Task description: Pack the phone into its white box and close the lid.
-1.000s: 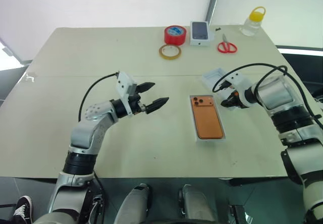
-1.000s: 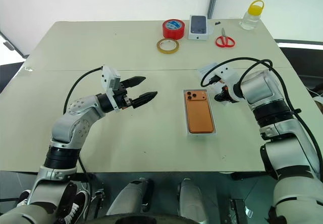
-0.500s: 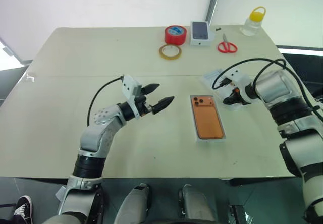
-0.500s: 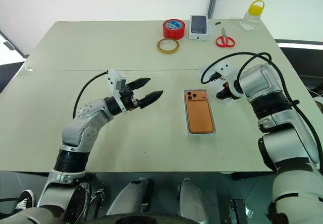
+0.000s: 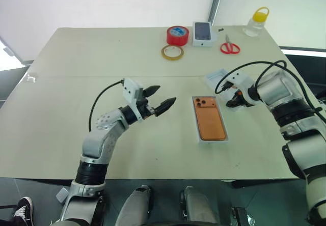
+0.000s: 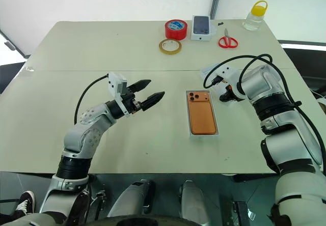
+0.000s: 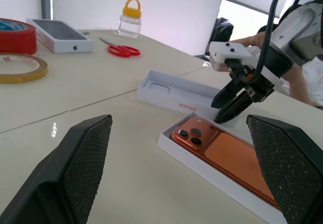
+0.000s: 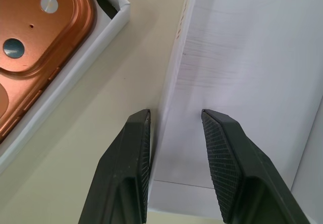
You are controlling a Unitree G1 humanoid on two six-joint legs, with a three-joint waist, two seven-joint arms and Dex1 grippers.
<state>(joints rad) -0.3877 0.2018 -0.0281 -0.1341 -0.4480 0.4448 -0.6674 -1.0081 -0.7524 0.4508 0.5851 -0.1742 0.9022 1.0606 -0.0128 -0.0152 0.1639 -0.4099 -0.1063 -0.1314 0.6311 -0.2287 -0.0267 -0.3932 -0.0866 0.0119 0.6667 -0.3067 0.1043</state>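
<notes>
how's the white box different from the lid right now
The white box holds the orange phone; the lid lies open side up with no phone in it. The box lies free, with no gripper on it; the right gripper has one finger on each side of the lid's wall. Both are shallow white trays lying on the table.

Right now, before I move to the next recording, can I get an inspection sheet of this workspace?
Surface: beige table, seam across the middle.
Job's things: phone lies camera side up in the white box; lid lies open side up beside it, not yet fitted.
Clutter, far edge: red tape roll, tan tape ring, phone carton, red scissors, yellow-capped jar.
Grippers: left gripper open, empty, above the table; right gripper with fingers astride the lid's side wall, not clamped.
Cables: black cable looped at each wrist.
Surroundings: a person behind the right arm.
</notes>
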